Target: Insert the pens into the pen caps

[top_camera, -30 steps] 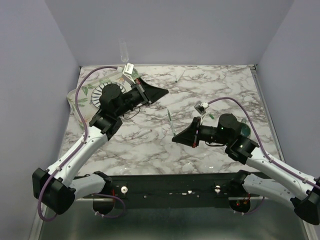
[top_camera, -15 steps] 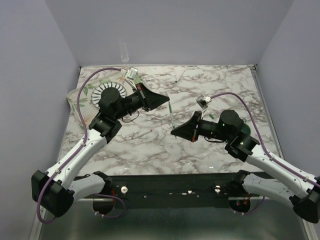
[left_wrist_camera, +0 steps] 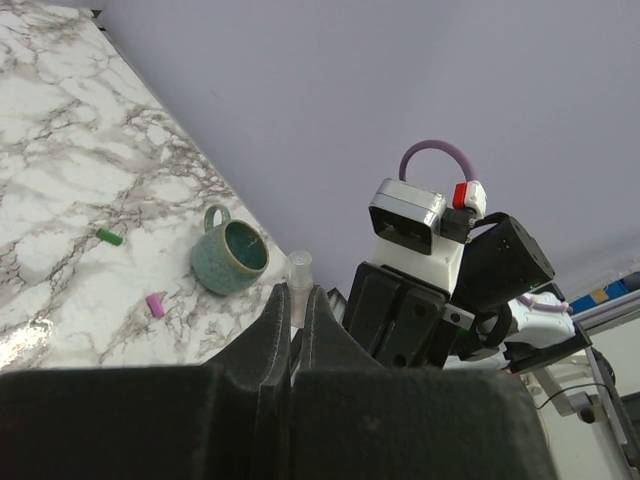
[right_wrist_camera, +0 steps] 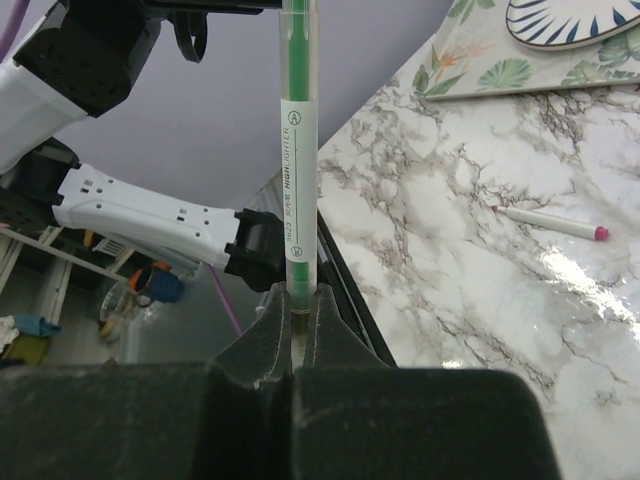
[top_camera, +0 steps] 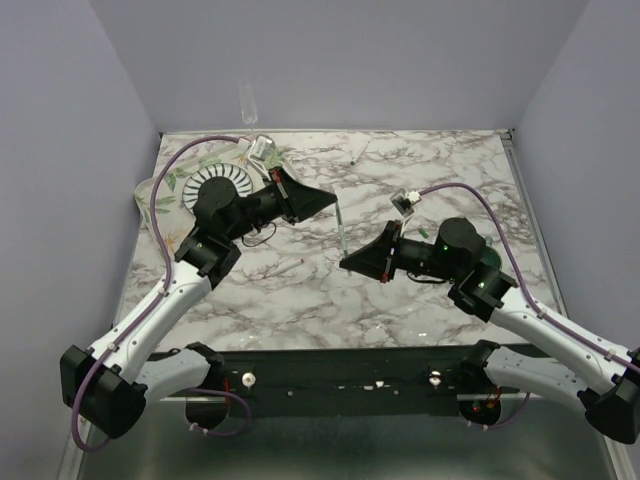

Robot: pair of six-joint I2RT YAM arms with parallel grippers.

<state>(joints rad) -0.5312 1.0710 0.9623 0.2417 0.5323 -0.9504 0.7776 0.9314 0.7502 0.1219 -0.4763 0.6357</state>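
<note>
1. Left wrist view: a glazed teal ceramic mug (left_wrist_camera: 230, 257) is taken as the landmark on the white, grey-veined marble tabletop (left_wrist_camera: 60, 120).
   - A tiny green plastic pen cap (left_wrist_camera: 109, 236) is seen near the mug on its handle side, and a tiny pink-magenta plastic pen cap (left_wrist_camera: 155, 305) near its base.
   - Both caps lie loose, and no pen is fitted in either.
   - The left tool (left_wrist_camera: 297, 292) is shown with its black fingers pressed together.
   - A pale translucent stub (left_wrist_camera: 299, 268) is seen at their tips. Whether it is pinched or merely stands behind them cannot be told.

2. Right wrist view: the mug and caps are not shown here, but the grip is.
   - The right tool (right_wrist_camera: 297, 295) is clamped narrowly on the lower end of a thin white-barrelled highlighter pen with a green core (right_wrist_camera: 297, 150).
   - This pen is held upright, clear of the tabletop, probably so that one end is left free for a cap.
   - Its upper end is met by the black body of the left tool.
   - A second white-barrelled pen with a pink tip (right_wrist_camera: 550, 222) is seen lying flat and untouched.

3. Top view: only here is the spacing given.
   - The two tools are brought together well apart from the mug, with the highlighter pen spanning between them.
   - The pink-tipped pen lies farther from the mug still.
   - Only the green cap can be made out.
   - Since both caps lie by the mug, it is judged that the pen must be carried that way, and capping is not yet begun.
</note>
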